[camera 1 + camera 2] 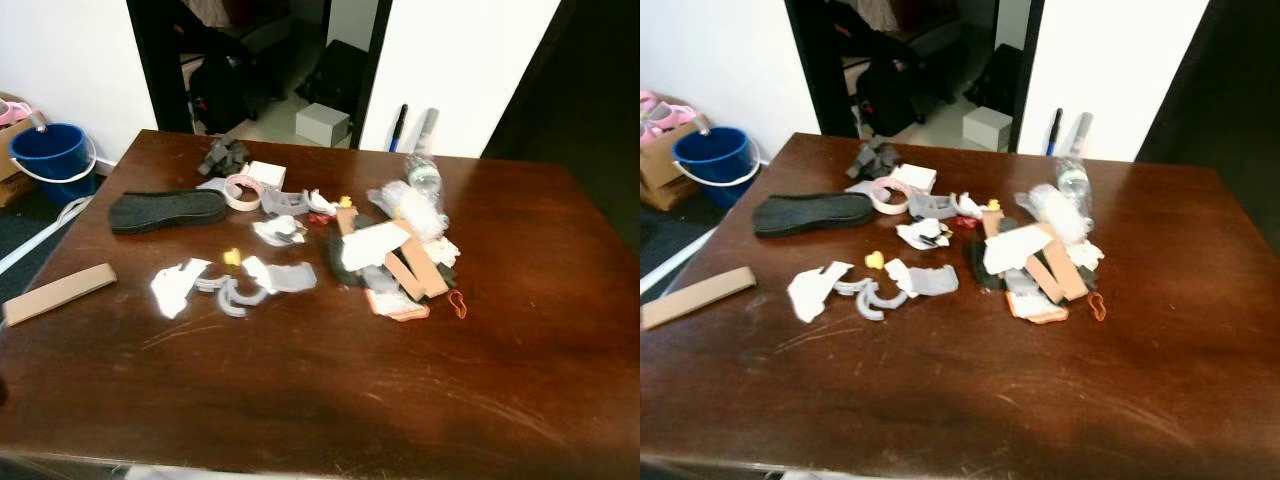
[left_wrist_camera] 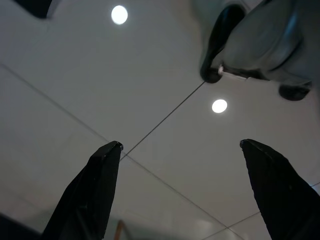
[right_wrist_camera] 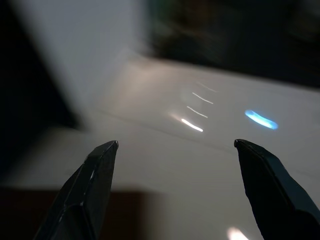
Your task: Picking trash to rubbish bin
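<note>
Your trash pile (image 1: 385,250) sits mid-table (image 1: 500,400): paper scraps, cardboard strips, a plastic bottle (image 1: 424,175) at its far edge. Black insole (image 1: 167,210) lies left of the pile, tape roll (image 1: 242,191) between them. Blue bucket (image 1: 55,158) is on the floor, far left of the pile. Left gripper (image 2: 180,190) and right gripper (image 3: 175,190) both spread wide, holding nothing.

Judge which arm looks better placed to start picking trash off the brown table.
Neither yet: the left pincer faces the tiled floor and the right pincer a blurred pale surface, both open. Right, tentatively: its fingers are already a little higher than the top of the brown wooden table.
</note>
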Tool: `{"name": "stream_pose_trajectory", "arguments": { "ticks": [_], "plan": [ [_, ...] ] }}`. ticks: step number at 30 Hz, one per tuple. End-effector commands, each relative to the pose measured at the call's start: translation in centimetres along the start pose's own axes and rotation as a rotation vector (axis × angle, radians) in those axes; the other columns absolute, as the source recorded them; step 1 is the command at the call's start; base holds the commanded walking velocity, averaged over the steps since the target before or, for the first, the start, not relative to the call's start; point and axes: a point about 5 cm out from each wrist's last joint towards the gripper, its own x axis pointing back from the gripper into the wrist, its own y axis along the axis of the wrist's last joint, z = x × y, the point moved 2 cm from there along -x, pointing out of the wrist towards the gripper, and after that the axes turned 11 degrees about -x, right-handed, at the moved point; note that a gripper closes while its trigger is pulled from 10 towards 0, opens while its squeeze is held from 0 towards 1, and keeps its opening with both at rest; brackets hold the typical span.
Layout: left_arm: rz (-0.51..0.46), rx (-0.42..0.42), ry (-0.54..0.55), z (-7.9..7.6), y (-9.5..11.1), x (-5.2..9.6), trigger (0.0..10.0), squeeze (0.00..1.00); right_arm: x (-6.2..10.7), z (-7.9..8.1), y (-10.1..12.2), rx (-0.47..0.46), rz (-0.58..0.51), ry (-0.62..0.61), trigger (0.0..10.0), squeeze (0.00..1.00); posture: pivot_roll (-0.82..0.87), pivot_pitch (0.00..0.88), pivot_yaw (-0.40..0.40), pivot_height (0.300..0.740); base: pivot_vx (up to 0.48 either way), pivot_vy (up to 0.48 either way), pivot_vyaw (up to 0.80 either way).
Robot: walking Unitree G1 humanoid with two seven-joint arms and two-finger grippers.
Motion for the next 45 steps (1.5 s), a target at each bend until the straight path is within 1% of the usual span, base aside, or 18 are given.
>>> {"name": "stream_pose_trajectory", "arguments": {
  "ticks": [1,3,4,7,9,10,12,13,14,17,22,27,35,36,38,40,41,45],
  "plan": [
    [0.025,-0.01,0.012,0.6,-0.8,0.1,10.0,0.0,0.7,2.7,0.2,-0.047,-0.012,0.146,10.0,0.0,0.12,0.118,-0.067,0.74,0.0,0.0,0.0],
    [0.024,-0.011,0.013,0.6,-0.7,0.1,10.0,0.0,2.1,7.0,0.2,-0.084,0.003,0.344,10.0,0.0,0.13,0.115,-0.069,0.74,0.0,0.0,0.0],
    [0.024,-0.011,0.013,0.6,-0.7,0.1,10.0,0.0,2.1,7.0,0.2,-0.084,0.003,0.344,10.0,0.0,0.13,0.115,-0.069,0.74,0.0,0.0,0.0],
    [0.017,-0.009,0.013,0.6,-0.4,0.1,10.0,0.0,8.4,16.1,-0.3,-0.138,0.049,0.941,10.0,0.0,0.13,0.107,-0.077,0.74,0.0,0.0,0.0],
    [0.013,-0.006,0.012,0.5,-0.2,0.1,10.0,0.0,13.0,19.5,-1.8,-0.082,0.109,1.264,10.0,0.0,0.14,0.103,-0.082,0.74,0.0,0.0,0.0],
    [0.013,-0.006,0.012,0.5,-0.2,0.1,10.0,0.0,13.0,19.5,-1.8,-0.082,0.109,1.264,10.0,0.0,0.14,0.103,-0.082,0.74,0.0,0.0,0.0],
    [0.01,-0.002,0.008,0.3,0.0,0.0,10.0,0.0,18.9,22.0,-3.7,-0.055,0.199,1.61,10.0,0.0,0.15,0.101,-0.086,0.74,0.0,0.0,0.0],
    [0.009,-0.001,0.007,0.2,0.0,0.0,10.0,0.0,20.1,22.4,-3.9,-0.065,0.219,1.682,10.0,0.0,0.15,0.101,-0.086,0.74,0.0,0.0,0.0],
    [0.009,-0.001,0.007,0.2,0.0,0.0,10.0,0.0,20.1,22.4,-3.9,-0.065,0.219,1.682,10.0,0.0,0.15,0.101,-0.086,0.74,0.0,0.0,0.0],
    [0.008,0.003,0.006,0.1,0.0,0.0,10.0,0.0,23.4,22.9,-4.8,-0.064,0.275,1.853,10.0,0.0,0.15,0.102,-0.09,0.74,0.0,0.0,0.0],
    [0.016,0.024,0.0,-0.4,-0.6,0.0,10.0,0.0,30.2,22.9,-6.5,-0.07,0.433,2.205,10.0,0.0,0.17,0.113,-0.095,0.74,0.0,0.0,0.0],
    [0.021,0.028,-0.003,-0.5,-0.9,0.0,10.0,0.0,32.6,22.9,-7.0,-0.081,0.482,2.311,10.0,0.0,0.17,0.116,-0.095,0.74,0.0,0.0,0.0],
    [0.022,0.031,-0.004,-0.5,-1.1,0.0,10.0,0.0,33.9,22.7,-8.0,-0.02,0.5,2.334,10.0,0.0,0.17,0.12,-0.095,0.74,0.0,0.0,0.0],
    [0.021,0.029,-0.005,-0.5,-1.0,0.0,10.0,0.0,33.6,23.1,-9.6,0.194,0.441,2.247,10.0,0.0,0.16,0.124,-0.093,0.74,0.0,0.0,0.0],
    [0.021,0.029,-0.005,-0.5,-1.0,0.0,10.0,0.0,33.6,23.1,-9.6,0.194,0.441,2.247,10.0,0.0,0.16,0.124,-0.093,0.74,0.0,0.0,0.0],
    [0.018,0.025,-0.008,-0.6,-0.8,0.0,10.0,0.0,31.9,23.6,-11.1,0.494,0.308,2.083,10.0,0.0,0.16,0.124,-0.092,0.74,0.0,0.0,0.0],
    [0.017,0.024,-0.009,-0.6,-0.7,0.0,10.0,0.0,31.2,23.8,-11.3,0.563,0.266,2.027,10.0,0.0,0.16,0.124,-0.092,0.74,0.0,0.0,0.0],
    [0.014,0.02,-0.013,-0.8,-0.5,0.0,10.0,0.0,28.8,24.7,-10.5,0.618,0.172,1.835,10.0,0.0,0.15,0.123,-0.092,0.74,0.0,0.0,0.0]
  ]
}}
